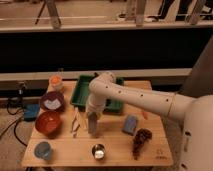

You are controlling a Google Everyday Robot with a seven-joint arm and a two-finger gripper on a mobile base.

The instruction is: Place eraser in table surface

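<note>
My gripper (93,125) points straight down over the middle-left of the light wooden table surface (117,150), just in front of the green tray (82,95). A dull grey-brown oblong, the eraser (93,129), hangs upright in the gripper. Its lower end is close to the tabletop; I cannot tell whether it touches. The white arm reaches in from the right, across the tray.
A purple bowl (52,101), a red bowl (48,123) and a bluish cup (43,149) stand at the left. A metal cup (98,151) is at the front. A light blue block (131,124) and a dark red-brown cluster (141,139) lie to the right. Utensils (76,122) lie beside the gripper.
</note>
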